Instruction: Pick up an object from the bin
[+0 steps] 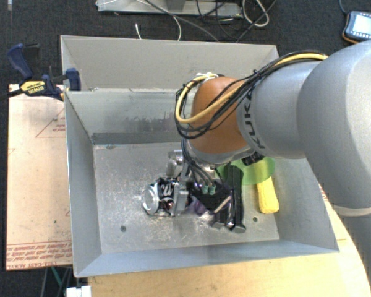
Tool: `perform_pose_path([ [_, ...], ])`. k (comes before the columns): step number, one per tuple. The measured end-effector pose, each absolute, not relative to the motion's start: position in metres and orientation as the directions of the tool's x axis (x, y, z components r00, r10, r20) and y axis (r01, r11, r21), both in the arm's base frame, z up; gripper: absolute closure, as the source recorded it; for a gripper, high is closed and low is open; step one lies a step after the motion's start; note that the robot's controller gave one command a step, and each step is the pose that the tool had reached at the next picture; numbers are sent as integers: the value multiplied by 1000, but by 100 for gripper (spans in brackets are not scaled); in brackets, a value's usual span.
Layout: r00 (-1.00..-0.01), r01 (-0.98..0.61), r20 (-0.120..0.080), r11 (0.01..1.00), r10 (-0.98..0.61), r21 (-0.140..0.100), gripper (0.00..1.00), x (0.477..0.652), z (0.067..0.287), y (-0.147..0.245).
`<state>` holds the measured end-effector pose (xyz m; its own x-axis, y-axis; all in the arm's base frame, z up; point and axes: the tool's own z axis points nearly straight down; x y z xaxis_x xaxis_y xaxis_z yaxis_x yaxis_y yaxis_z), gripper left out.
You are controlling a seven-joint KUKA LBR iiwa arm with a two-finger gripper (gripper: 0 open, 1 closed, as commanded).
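My gripper (pixel 183 189) is low in the middle of the bin, under the arm's orange cover, down among a small cluster of things. Just left of it lies a shiny round silver thing (pixel 151 200) with a black-and-white part (pixel 167 193) against it. A purple piece (pixel 201 206) sits right below the gripper. To its right lies a long black tool (pixel 234 202), its lower end near the bin's front.
A yellow, rounded oblong thing (pixel 267 195) lies right of the black tool, and a light green thing (pixel 258 171) sits behind it, partly under the arm. The arm reaches in from the right and hides the bin's right back part.
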<state>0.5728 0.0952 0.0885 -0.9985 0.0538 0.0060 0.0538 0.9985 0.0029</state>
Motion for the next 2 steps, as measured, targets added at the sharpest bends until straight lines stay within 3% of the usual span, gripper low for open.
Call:
perform_pose_path([
  [1,-997,71,-11,997,71,6,0,564,91,83],
  [2,-998,71,-3,997,71,6,0,565,74,97],
])
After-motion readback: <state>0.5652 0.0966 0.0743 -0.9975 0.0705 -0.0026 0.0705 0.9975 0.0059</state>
